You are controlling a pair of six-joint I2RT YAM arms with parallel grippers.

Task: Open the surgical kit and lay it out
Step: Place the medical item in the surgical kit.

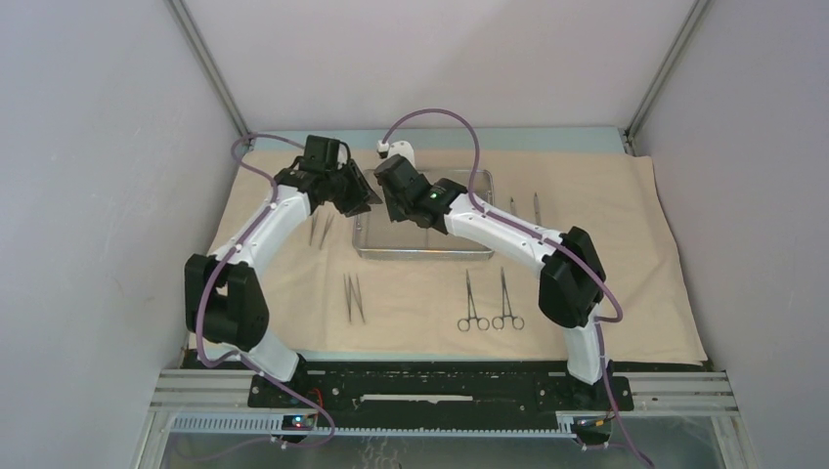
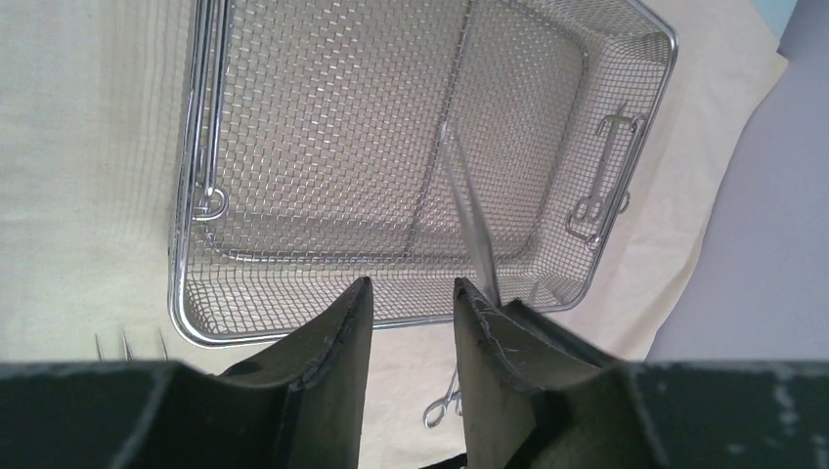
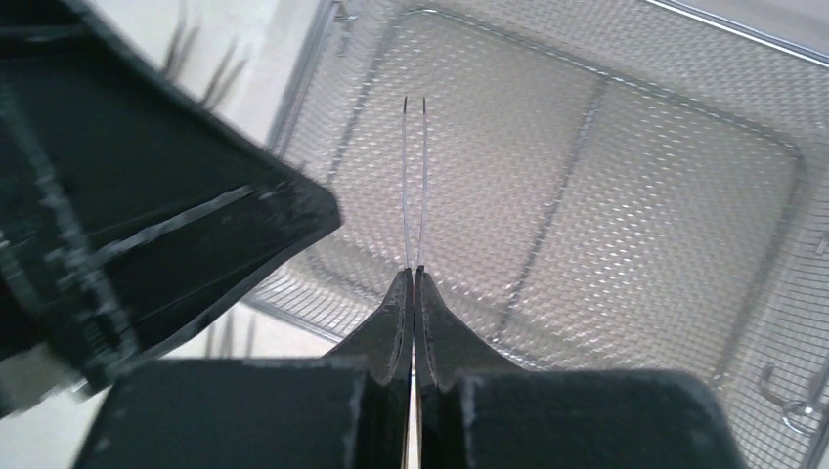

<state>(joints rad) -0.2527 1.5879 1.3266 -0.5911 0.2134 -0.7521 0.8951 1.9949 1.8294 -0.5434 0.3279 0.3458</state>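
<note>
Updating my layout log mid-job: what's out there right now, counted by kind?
Wrapping cloth: 1
Mesh tray: 1
Ring-handled forceps: 2
Tweezers, held over the tray: 1
Slim straight instruments on the cloth: 6, as best the top view shows
Total: 11

You have white-shelled arms with bulky black joints on a black base plate, and a purple cable trails along each. Just behind your right hand a green light glows. Your left hand has dark wedge-shaped fingers with scuffed edges.
</note>
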